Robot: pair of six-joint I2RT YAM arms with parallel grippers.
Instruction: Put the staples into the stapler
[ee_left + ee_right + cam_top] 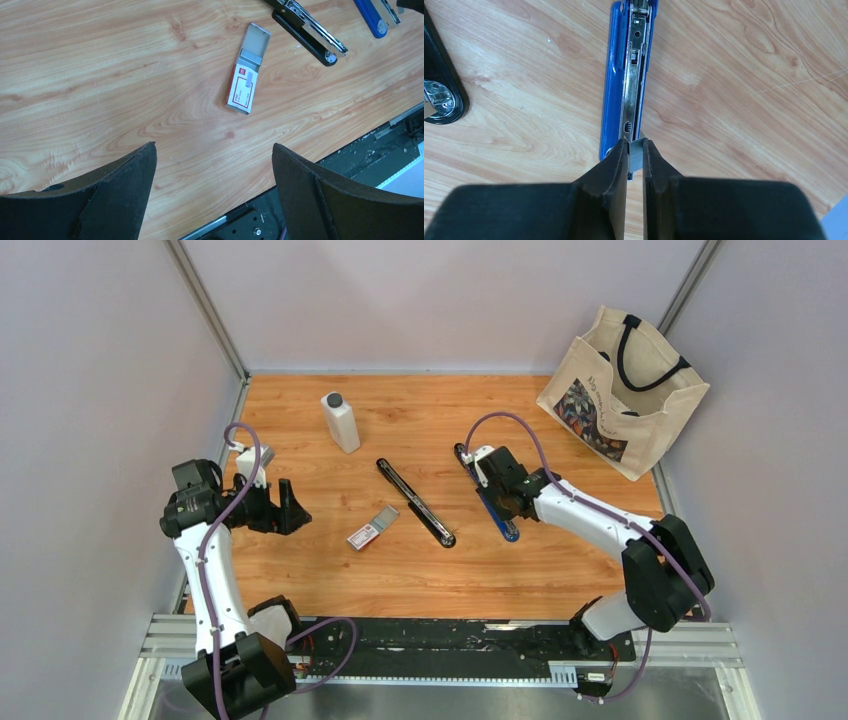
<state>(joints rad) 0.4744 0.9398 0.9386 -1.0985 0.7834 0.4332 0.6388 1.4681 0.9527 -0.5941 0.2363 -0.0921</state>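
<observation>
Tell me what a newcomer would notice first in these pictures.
First, the right gripper, pinched shut on a grey staple strip just above the open blue stapler, right of centre. Next, the staple box mid-table with its tray slid out, beside an opened black stapler, and the left gripper hanging open at the left. A canvas tote bag stands in the far right corner.

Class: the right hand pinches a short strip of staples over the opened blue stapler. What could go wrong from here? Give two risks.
1. The right hand pinches the strip of staples only at its fingertips; it may twist or slip and miss the narrow metal channel of the blue stapler.
2. Nothing steadies that stapler: the left hand hangs open, well off to the side, so a push could slide it.
</observation>
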